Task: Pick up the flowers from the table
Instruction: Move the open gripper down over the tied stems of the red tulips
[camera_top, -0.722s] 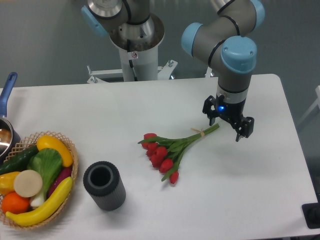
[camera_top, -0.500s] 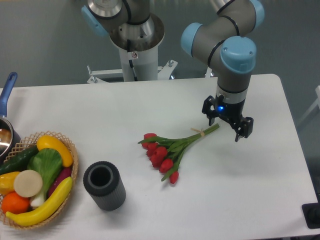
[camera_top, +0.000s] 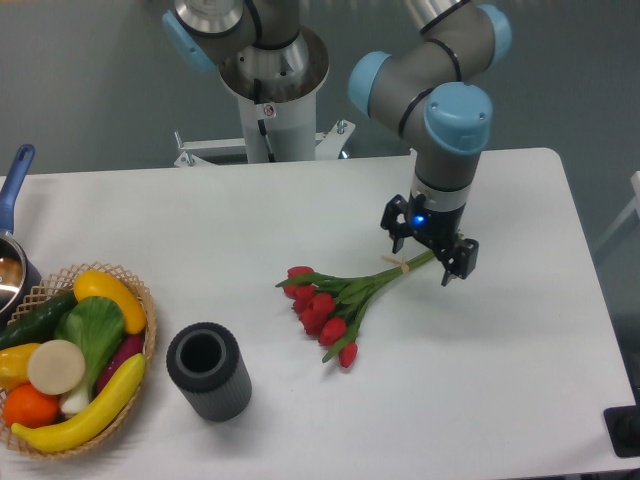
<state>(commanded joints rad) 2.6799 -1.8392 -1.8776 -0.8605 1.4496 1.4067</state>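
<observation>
Bright, even light from overhead fills the scene, and the white table (camera_top: 300, 210) reads clean with no hard glare. Shadows are soft and short: a faint one lies under the flowers (camera_top: 340, 300) toward 6 o'clock, another hugs the dark grey cylinder (camera_top: 208, 372) at its base, and a pale smudge sits beneath the gripper (camera_top: 425, 248). Focus is sharp across the frame, with no motion blur and only slight softness at the corners.
</observation>
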